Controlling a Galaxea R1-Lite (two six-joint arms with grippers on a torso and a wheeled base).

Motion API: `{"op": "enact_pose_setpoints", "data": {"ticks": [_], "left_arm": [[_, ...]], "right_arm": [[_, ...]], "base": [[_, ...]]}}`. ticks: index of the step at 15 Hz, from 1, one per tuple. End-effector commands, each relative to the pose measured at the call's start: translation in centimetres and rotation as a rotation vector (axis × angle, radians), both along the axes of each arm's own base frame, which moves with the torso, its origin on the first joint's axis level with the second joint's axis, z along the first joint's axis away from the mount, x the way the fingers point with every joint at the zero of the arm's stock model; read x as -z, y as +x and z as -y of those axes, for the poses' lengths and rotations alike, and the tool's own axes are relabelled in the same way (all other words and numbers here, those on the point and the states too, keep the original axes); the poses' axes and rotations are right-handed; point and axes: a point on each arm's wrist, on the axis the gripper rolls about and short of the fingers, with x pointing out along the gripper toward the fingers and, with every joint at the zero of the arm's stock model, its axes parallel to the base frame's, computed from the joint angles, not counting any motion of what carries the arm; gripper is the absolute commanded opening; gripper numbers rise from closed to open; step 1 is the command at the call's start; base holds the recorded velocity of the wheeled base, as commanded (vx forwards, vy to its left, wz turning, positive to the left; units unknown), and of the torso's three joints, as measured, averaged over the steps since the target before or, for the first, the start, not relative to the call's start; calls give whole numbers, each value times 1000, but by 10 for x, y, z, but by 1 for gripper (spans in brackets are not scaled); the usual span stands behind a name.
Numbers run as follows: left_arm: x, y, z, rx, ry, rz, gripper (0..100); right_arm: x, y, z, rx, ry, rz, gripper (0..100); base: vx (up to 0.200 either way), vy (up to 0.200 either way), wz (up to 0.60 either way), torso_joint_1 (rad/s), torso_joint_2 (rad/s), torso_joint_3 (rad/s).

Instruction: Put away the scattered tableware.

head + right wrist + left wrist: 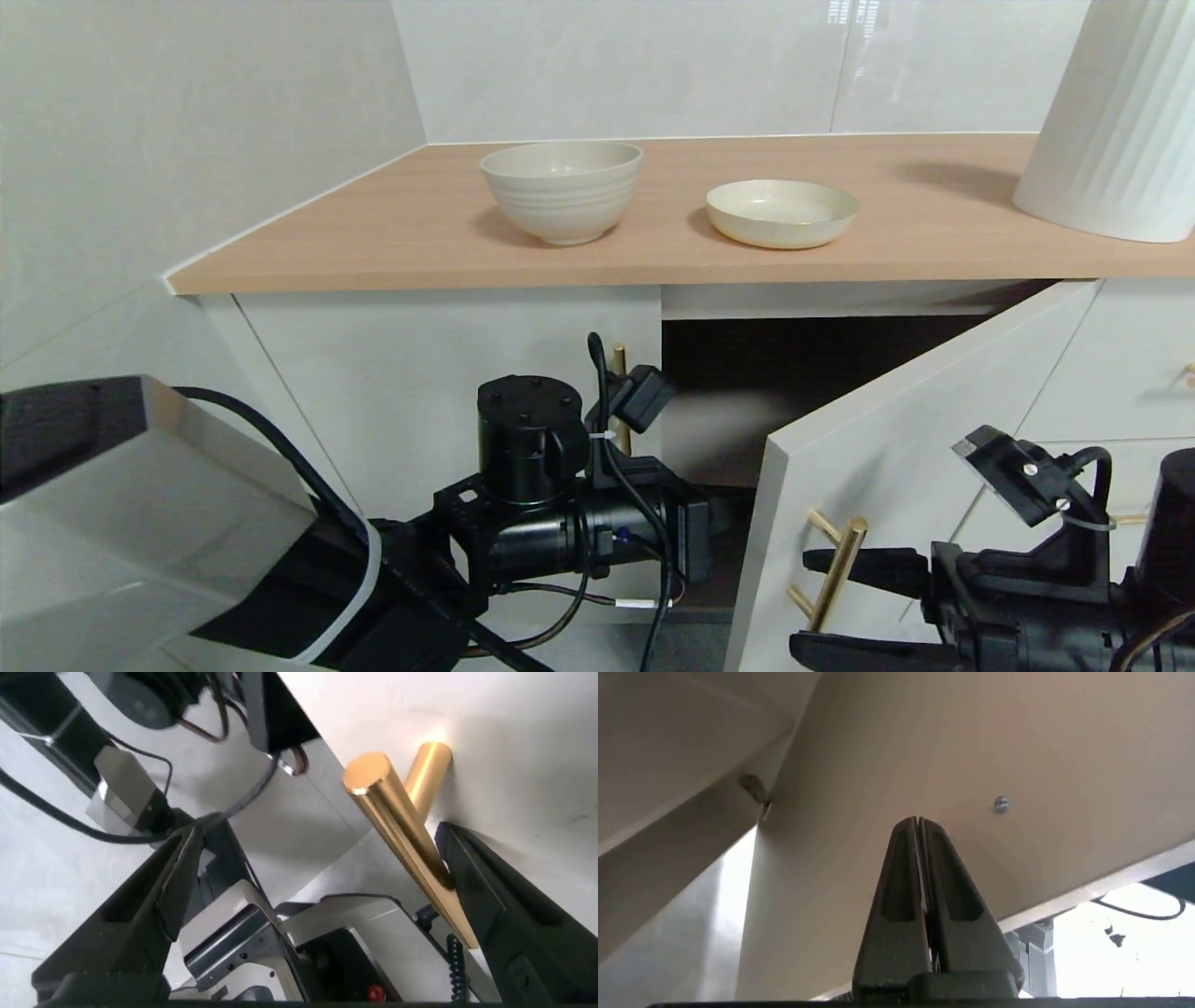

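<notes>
A cream bowl (pixel 561 189) and a shallow cream dish (pixel 782 213) stand side by side on the wooden countertop (pixel 373 243). Below them a white cabinet door (pixel 896 439) hangs partly open, with a gold bar handle (pixel 834 571) on its front. My right gripper (pixel 826 605) is open, one finger behind the handle's bar and one in front of it. In the right wrist view the handle (pixel 402 826) lies between the spread fingers (pixel 159 905), close to one of them. My left gripper (pixel 917 835) is shut and empty, its tip up against the door's inner face (pixel 1046 747).
A tall white ribbed container (pixel 1120 121) stands at the counter's right end. The dark cabinet opening (pixel 803 355) lies behind the door, and the left arm (pixel 560 523) reaches low into it. Drawer fronts (pixel 1130 373) are to the right, and tiled walls enclose the left and back.
</notes>
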Motion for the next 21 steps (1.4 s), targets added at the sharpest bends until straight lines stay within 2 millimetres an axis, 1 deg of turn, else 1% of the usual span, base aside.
{"op": "enact_pose_setpoints", "data": {"ticks": [1, 2, 3, 4, 5, 7, 8, 9, 10, 11, 13, 16, 18, 19, 21], "left_arm": [[-1, -1, 2, 12, -5, 4, 0], [-1, -2, 3, 26, -5, 2, 0], [0, -2, 3, 33, -5, 0, 0], [0, -4, 4, 40, -4, -1, 0], [0, -4, 4, 40, -3, 2, 0], [2, -5, 3, 40, 3, -1, 0], [2, -5, 4, 41, 2, 2, 0], [-2, -5, 4, 40, -6, 9, 0], [-3, -5, 4, 39, -10, 13, 0], [-3, -5, 3, 39, -8, 12, 0], [-4, -4, 4, 39, -12, 15, 0], [0, -3, 5, 39, -5, 8, 0], [-4, -1, 7, 40, -14, 17, 0], [-5, 1, 10, 42, -19, 20, 0], [2, 6, 14, 42, -12, 13, 0]], "right_arm": [[-7, 2, 16, 83, 22, 30, 100], [-9, 0, 23, 110, 28, 43, 100], [-16, -6, 32, 134, 46, 75, 100], [-21, -16, 39, 139, 60, 98, 100], [-29, -22, 42, 139, 64, 104, 100], [-53, -32, 47, 137, 54, 91, 100], [-62, -39, 52, 139, 27, 63, 100], [-69, -54, 60, 134, -41, 64, 100], [-69, -59, 64, 133, -83, 97, 100], [-69, -59, 64, 136, -87, 104, 100], [-68, -58, 64, 150, -95, 102, 100], [-67, -58, 64, 148, -96, 101, 100], [-67, -58, 64, 148, -98, 97, 100], [-66, -57, 63, 146, -101, 91, 100], [-65, -56, 63, 147, -104, 88, 100]], "base": [[0, 0, 0, 0, 0, 0], [0, 0, 0, 0, 0, 0], [0, 0, 0, 0, 0, 0], [0, 0, 0, 0, 0, 0], [0, 0, 0, 0, 0, 0], [0, 0, 0, 0, 0, 0], [0, 0, 0, 0, 0, 0], [0, 0, 0, 0, 0, 0], [0, 0, 0, 0, 0, 0], [0, 0, 0, 0, 0, 0], [0, 0, 0, 0, 0, 0], [0, 0, 0, 0, 0, 0], [0, 0, 0, 0, 0, 0], [-200, 0, 0, 2, -2, 2], [-200, 0, 0, 2, 5, -2]]}}
